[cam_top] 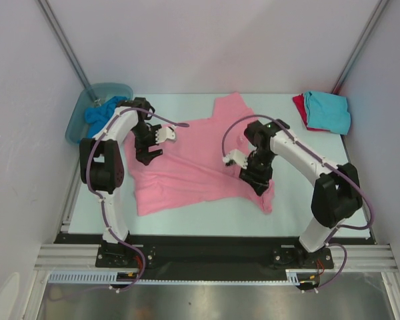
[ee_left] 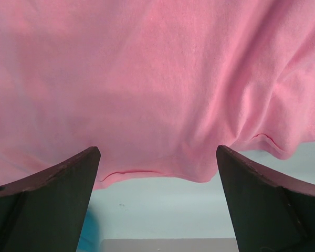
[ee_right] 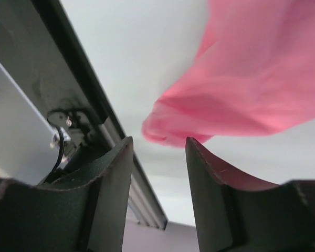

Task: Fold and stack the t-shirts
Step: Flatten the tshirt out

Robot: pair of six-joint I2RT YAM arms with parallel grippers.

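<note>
The big pink t-shirt (cam_top: 187,167) lies spread in the middle of the surface (cam_top: 320,207). The left tool (ee_left: 157,149) is wide open above it and holds nothing. The right tool (ee_right: 158,140) is a little open at the shirt's corner, not pinching it. The red t-shirt (cam_top: 298,105) hides mostly under the turquoise t-shirt (cam_top: 330,112).

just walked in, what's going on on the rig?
Both arms are over the pink t-shirt, which lies spread but rumpled on the table. The left pincer hangs wide open over its left part, holding nothing. The right pincer is open at the shirt's near right corner, with the cloth edge just past its tips, not gripped. A turquoise tee lies on a red tee at the far right. A blue tee sits in the plastic tub, far left.
</note>
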